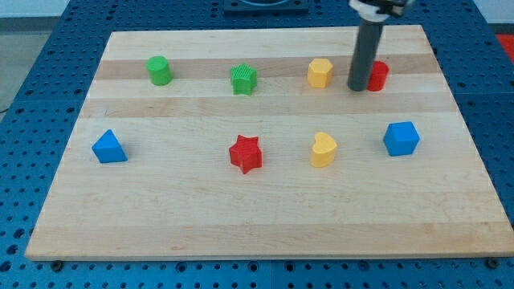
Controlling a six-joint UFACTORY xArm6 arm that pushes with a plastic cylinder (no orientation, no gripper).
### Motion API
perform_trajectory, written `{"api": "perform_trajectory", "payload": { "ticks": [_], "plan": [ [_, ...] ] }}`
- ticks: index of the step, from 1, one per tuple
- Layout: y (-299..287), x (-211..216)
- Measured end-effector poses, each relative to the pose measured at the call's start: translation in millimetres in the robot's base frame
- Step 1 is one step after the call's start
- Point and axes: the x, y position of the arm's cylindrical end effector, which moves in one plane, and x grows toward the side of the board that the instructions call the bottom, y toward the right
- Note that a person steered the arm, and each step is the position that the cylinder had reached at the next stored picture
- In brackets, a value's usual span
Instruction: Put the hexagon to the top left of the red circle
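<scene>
The yellow hexagon (320, 72) sits near the view's top, right of centre. The red circle (377, 75) lies to its right, partly hidden behind my rod. My tip (357, 87) rests on the board between the two, touching or nearly touching the red circle's left side, a short gap right of the hexagon.
A green cylinder (160, 70) and a green star (243, 79) lie along the top row to the left. A blue triangle (108, 147), a red star (246, 153), a yellow heart (323, 149) and a blue block (401, 138) lie in the lower row. The wooden board (161, 225) ends at blue perforated table.
</scene>
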Motion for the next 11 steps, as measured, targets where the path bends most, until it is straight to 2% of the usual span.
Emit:
{"api": "perform_trajectory", "payload": {
  "ticks": [1, 3, 4, 5, 6, 7, 8, 9, 11],
  "plan": [
    [-9.3, 6.3],
    [-107.3, 24.1],
    [-114.9, -2.9],
    [-89.4, -40.0],
    [-74.4, -52.7],
    [-92.5, -27.1],
    [-86.1, 5.8],
    [-71.4, 8.2],
    [-18.3, -43.5]
  ]
}}
